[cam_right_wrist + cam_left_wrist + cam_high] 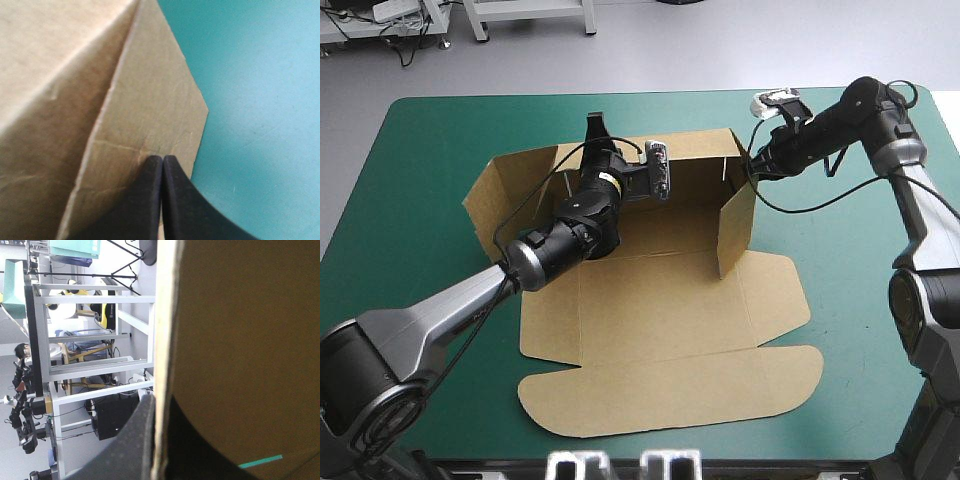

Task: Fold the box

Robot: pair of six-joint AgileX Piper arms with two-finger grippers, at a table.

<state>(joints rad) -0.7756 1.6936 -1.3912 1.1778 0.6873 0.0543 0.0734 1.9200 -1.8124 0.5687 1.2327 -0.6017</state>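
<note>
While the brown box (650, 300) lies open in the middle of the teal-green table (410, 210), I hold it with my left gripper (595, 135) at the upper middle of the frame. There the gripper sits on the top edge of the back wall (695, 155), which stands upright. In my left wrist view the edge of this board runs straight between my two black fingers (130, 445). One finger is on each face of the sheet, so this gripper is clamped on the box. My right gripper (752, 172) comes in from the upper right of the frame and ends at the far right corner of the box, where the back wall meets the right wall (735, 225). This right wall is also raised, and it runs from that corner toward the centre right of the frame. In my right wrist view the fingers are pressed together into one point, with no board between them. Their tip is at the face of a brown flap (150, 100), just beside a fold line, and the table cover shows past the flap's edge. The left side panel (505, 190) is spread outward toward the left of the frame; how far it is lifted I cannot tell. The lid (670, 395) lies flat on the table in the lower part of the frame, its rounded edge toward the bottom.
</note>
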